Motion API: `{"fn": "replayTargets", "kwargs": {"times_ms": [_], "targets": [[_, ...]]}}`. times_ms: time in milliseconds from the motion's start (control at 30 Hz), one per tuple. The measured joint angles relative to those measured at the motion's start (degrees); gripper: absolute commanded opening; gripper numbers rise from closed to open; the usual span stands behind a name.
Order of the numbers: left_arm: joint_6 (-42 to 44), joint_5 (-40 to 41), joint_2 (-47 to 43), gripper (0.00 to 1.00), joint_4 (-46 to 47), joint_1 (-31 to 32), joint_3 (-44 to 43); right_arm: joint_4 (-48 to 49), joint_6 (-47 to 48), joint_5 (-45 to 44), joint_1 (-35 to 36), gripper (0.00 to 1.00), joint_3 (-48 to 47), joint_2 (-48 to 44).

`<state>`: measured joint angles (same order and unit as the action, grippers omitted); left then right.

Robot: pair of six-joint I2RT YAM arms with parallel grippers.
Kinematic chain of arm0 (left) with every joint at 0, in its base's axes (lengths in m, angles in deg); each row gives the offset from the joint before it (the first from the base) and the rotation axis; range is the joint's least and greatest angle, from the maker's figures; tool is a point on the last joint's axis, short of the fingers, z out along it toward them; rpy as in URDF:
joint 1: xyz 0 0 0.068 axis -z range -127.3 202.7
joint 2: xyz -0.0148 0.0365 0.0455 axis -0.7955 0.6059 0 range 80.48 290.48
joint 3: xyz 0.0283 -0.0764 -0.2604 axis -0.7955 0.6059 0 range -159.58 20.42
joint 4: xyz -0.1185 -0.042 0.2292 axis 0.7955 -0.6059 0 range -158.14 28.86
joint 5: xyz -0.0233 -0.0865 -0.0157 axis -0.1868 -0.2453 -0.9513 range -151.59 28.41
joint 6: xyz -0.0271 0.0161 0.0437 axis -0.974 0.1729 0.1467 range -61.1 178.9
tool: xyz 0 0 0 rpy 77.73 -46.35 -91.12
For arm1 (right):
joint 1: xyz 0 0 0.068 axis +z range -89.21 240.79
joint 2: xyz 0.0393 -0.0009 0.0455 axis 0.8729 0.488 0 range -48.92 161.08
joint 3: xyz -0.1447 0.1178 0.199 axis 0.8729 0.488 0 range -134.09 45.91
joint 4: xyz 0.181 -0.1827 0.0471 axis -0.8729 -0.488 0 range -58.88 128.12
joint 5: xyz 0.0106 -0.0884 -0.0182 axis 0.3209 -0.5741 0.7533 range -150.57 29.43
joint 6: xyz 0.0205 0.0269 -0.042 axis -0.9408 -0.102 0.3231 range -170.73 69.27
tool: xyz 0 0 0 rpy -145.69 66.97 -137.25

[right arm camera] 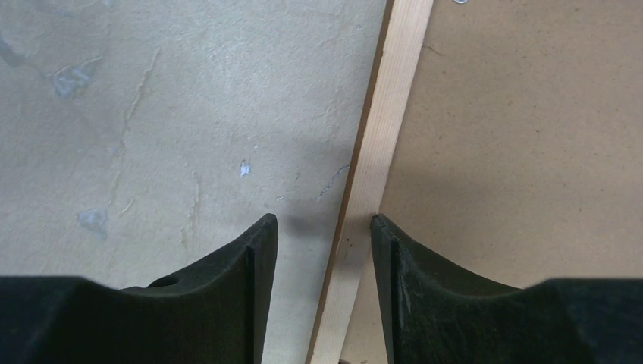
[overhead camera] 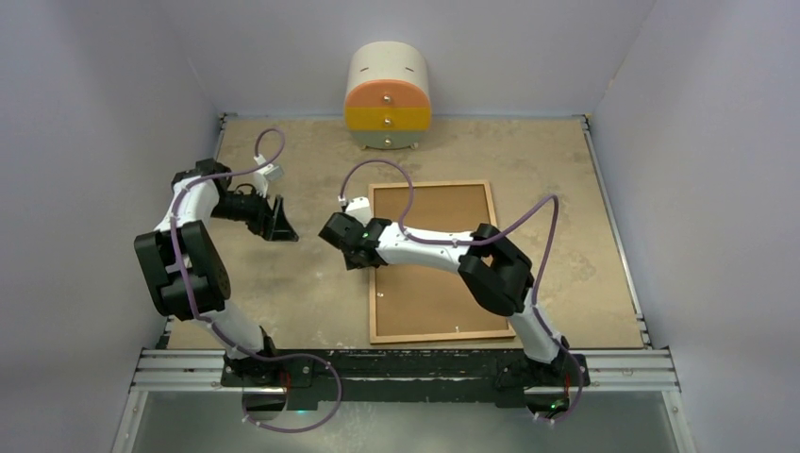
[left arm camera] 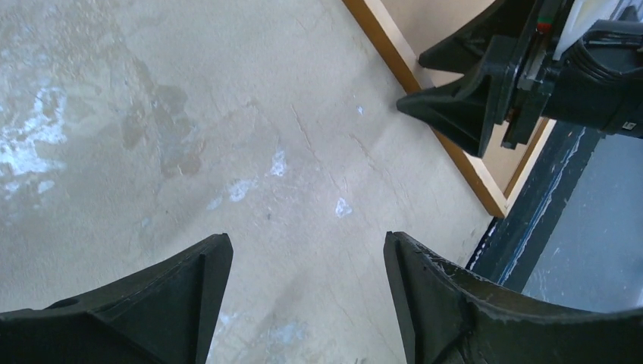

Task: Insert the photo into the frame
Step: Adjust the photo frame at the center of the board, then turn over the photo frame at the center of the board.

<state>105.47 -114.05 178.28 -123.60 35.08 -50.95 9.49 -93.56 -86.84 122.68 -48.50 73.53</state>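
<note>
The frame (overhead camera: pixel 371 307) lies flat on the table right of centre, back side up, its thin wooden rim around a plain brown backing board (overhead camera: pixel 443 212). The photo does not show in any view. My right gripper (overhead camera: pixel 347 253) is open and hangs over the frame's left rim. In the right wrist view the gripper (right arm camera: pixel 324 221) straddles the pale rim (right arm camera: pixel 387 114), one finger over the table and the other over the backing board (right arm camera: pixel 531 136). My left gripper (overhead camera: pixel 281 225) is open and empty above bare table left of the frame. In its own view the left gripper (left arm camera: pixel 307 250) faces the frame's rim (left arm camera: pixel 394 57) and my right gripper (left arm camera: pixel 415 82).
A small rounded cabinet (overhead camera: pixel 388 94) with orange and yellow drawers stands at the back wall. Grey walls close in the table on three sides. A black rail (overhead camera: pixel 406 363) runs along the near edge by the arm bases.
</note>
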Motion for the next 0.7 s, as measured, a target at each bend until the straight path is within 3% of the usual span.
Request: {"fn": "replayTargets", "kwargs": {"times_ms": [467, 700], "targets": [[0.04, 2.93, -2.19, 0.78, 0.35, 0.0, 3.67, -12.0, -2.23, -12.39, 3.76, 0.44, -10.43, 7.65], [0.15, 2.93, -2.34, 0.79, 0.35, 0.0, 3.69, -17.22, -4.42, -16.13, 4.26, 0.42, -10.88, 9.07]]}}
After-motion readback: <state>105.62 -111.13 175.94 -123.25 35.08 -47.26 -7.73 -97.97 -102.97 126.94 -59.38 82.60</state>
